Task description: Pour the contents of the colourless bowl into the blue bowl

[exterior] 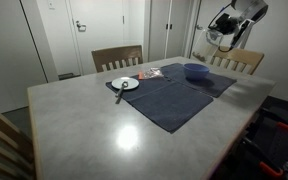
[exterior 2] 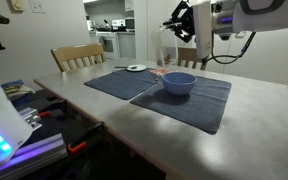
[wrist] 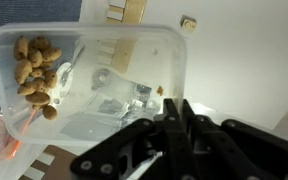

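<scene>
High above and to one side of the blue bowl point(exterior 2: 179, 83), the tool point(wrist: 179, 112) is clamped on the raised colourless bowl point(wrist: 104, 60), its brown snack pieces point(wrist: 34, 68) not yet poured.

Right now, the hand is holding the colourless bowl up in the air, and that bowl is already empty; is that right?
Not quite: the colourless bowl is not empty. The wrist view shows brown pieces gathered at one end. The hand does hold it up in the air.
</scene>
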Controlling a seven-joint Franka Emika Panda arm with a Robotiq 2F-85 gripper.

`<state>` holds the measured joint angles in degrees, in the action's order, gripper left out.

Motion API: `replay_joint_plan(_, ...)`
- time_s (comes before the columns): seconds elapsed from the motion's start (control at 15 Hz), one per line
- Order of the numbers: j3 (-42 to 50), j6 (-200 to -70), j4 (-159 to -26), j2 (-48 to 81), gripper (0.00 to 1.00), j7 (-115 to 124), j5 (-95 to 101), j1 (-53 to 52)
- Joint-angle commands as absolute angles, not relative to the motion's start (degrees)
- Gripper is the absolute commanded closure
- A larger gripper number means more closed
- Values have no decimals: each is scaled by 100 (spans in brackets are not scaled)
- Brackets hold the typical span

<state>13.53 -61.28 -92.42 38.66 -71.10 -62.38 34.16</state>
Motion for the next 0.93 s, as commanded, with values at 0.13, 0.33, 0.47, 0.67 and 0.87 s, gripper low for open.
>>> replay_joint_plan(0.13, 1266, -5657, -8672, 4307, 98, -7394, -6387, 3628)
replay_joint_plan(0.33, 1231, -5454, -8487, 4467, 98, -7476, -6421, 3711)
replay_joint_plan(0.47, 1183, -5234, -8359, 4590, 98, -7554, -6466, 3800)
replay_joint_plan(0.67, 1137, -4970, -8198, 4751, 98, -7634, -6528, 3903)
replay_joint_plan(0.87, 1100, -4761, -8033, 4911, 98, -7675, -6601, 3980)
